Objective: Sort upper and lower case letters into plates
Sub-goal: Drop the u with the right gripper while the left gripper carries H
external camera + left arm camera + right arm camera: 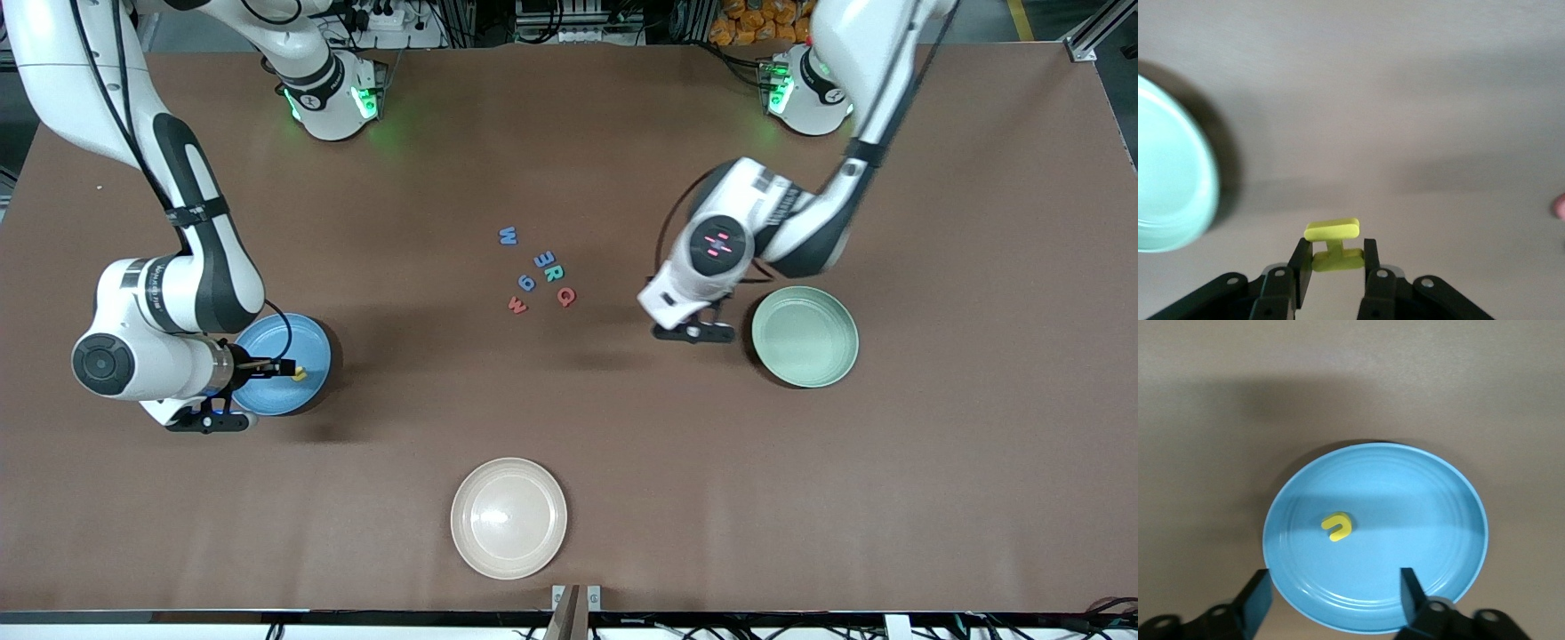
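Yellow letter (300, 373) lying in blue plate (307, 342), right gripper (267, 365) hovering over it; six letters (537, 271) sitting mid-table.
Left wrist view: left gripper (1333, 263) clamping yellow I-shaped letter (1332, 243) beside green plate (1168, 187).
Right wrist view: right gripper's fingers (1258, 595) standing wide apart, holding nothing.

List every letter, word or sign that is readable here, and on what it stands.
"W": blue letter on the table.
"E": second blue letter.
"R": teal letter.
"g": third blue letter.
"Q": red letter.
"w" or "m": second red letter.
"u" or "n": yellow letter in the blue plate.
"I", it seems: yellow piece in the left gripper.
Print on the right arm: too small.
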